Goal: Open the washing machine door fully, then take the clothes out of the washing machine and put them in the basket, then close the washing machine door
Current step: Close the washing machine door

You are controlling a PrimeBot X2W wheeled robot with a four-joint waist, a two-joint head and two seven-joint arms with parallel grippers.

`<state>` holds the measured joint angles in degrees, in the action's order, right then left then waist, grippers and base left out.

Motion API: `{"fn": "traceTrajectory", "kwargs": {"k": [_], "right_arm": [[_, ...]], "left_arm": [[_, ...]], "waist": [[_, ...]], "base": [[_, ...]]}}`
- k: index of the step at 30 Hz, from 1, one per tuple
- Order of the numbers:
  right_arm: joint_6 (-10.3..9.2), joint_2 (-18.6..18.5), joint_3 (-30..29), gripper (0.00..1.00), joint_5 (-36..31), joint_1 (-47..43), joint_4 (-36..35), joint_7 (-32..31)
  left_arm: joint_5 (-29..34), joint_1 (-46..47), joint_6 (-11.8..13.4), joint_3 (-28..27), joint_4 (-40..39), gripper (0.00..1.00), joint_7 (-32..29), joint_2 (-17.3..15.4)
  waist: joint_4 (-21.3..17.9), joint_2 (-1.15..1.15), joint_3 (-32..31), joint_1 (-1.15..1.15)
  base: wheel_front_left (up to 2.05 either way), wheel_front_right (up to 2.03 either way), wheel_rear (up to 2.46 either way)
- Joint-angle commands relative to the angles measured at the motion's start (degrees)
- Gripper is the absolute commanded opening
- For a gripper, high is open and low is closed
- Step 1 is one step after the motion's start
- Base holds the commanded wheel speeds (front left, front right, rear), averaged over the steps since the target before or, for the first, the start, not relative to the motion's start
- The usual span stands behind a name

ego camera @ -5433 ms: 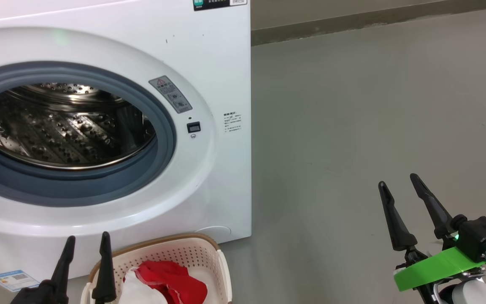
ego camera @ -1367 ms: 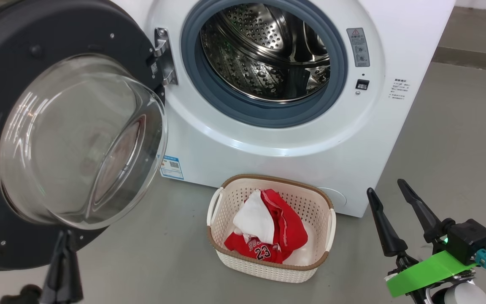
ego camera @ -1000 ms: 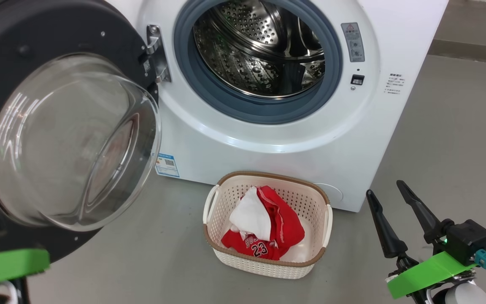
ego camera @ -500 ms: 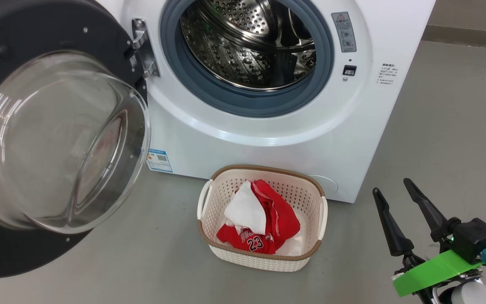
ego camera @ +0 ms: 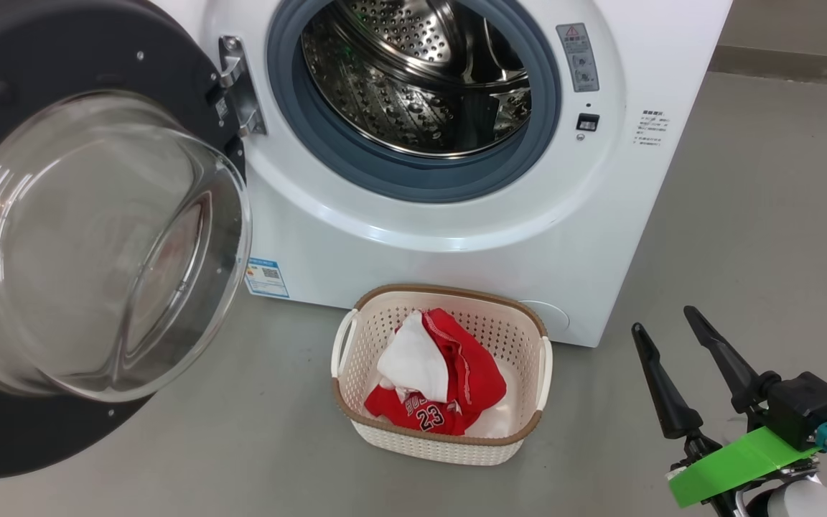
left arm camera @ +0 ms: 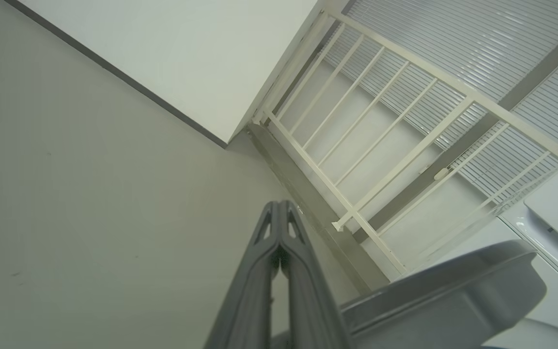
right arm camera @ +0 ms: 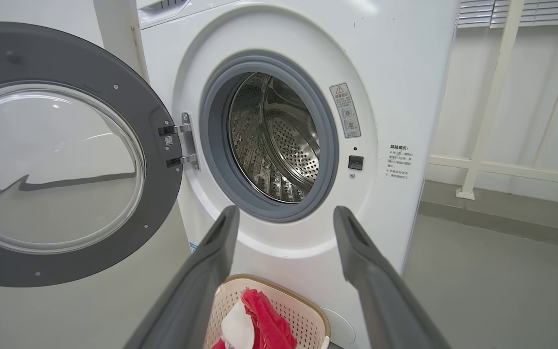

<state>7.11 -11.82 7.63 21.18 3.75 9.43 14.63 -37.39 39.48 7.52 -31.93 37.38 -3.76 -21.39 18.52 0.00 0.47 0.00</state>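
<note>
The washing machine [ego camera: 456,237] stands with its door [ego camera: 40,64] swung wide to the left, the glass bowl facing out. The steel drum [ego camera: 421,79] looks bare inside. On the floor in front sits the basket [ego camera: 442,445], holding the clothes [ego camera: 471,373]: a red jersey with 23 and a white cloth [ego camera: 413,366]. My right gripper [ego camera: 662,319] hovers open and bare to the basket's right, pointing at the machine [right arm camera: 395,97], with the basket [right arm camera: 303,310] below its fingers. My left gripper [left arm camera: 279,203] is shut on nothing, beside the door's dark outer edge [left arm camera: 443,286].
Grey floor spreads to the right of the machine and around the basket. A white railing [left arm camera: 356,145] and a slatted wall stand behind the door side. A low skirting [ego camera: 787,64] runs along the back right. A blue label sticker [ego camera: 266,278] marks the machine's lower left.
The head camera has turned and drawn back, bringing the open door and whole basket into view. The left arm has dropped out of the head view. The right gripper holds its place, open.
</note>
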Motion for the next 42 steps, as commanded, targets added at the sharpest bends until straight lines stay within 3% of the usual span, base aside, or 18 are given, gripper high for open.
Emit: {"fn": "traceTrajectory", "kwargs": {"k": [1,6,10,20,30,42], "right_arm": [[0.37,-0.95,1.02,1.00,0.25,0.94,-1.18,0.37],[0.37,-1.13,1.57,1.00,0.34,0.92,-1.06,0.37],[0.37,-1.29,1.62,1.00,0.34,0.70,-1.15,0.37],[0.37,-0.76,1.83,1.00,0.31,0.27,-0.81,0.37],[0.37,0.22,1.30,1.00,0.15,-0.38,-0.61,0.37],[0.37,0.57,1.24,1.00,0.20,0.05,-0.48,0.37]], "left_arm": [[-0.55,1.92,-0.50,-1.23,-0.11,0.00,-1.50,-4.26],[-3.40,3.74,-1.65,-1.45,5.70,0.00,-8.60,-6.16],[-5.43,4.21,-4.00,-1.06,8.75,0.00,-13.52,-6.78],[-11.24,3.33,-7.88,-3.11,10.57,0.00,-20.95,-5.78],[-17.32,0.69,-9.60,-5.32,4.59,0.00,-27.50,-1.21],[-20.75,-5.48,-8.11,-5.51,-8.75,0.00,-34.10,4.24]], "waist": [[-0.14,0.00,-0.23,0.00],[-0.86,0.00,-0.35,0.00],[-1.23,0.00,-0.30,0.00],[-1.84,0.00,-0.78,0.00],[-0.99,0.00,-0.59,0.00],[-0.86,0.00,-0.17,0.00]], "base": [[0.00,0.00,0.00],[0.00,0.00,0.00],[0.00,0.00,0.00],[0.00,0.00,0.00],[0.00,0.00,0.00],[0.00,0.00,0.00]]}}
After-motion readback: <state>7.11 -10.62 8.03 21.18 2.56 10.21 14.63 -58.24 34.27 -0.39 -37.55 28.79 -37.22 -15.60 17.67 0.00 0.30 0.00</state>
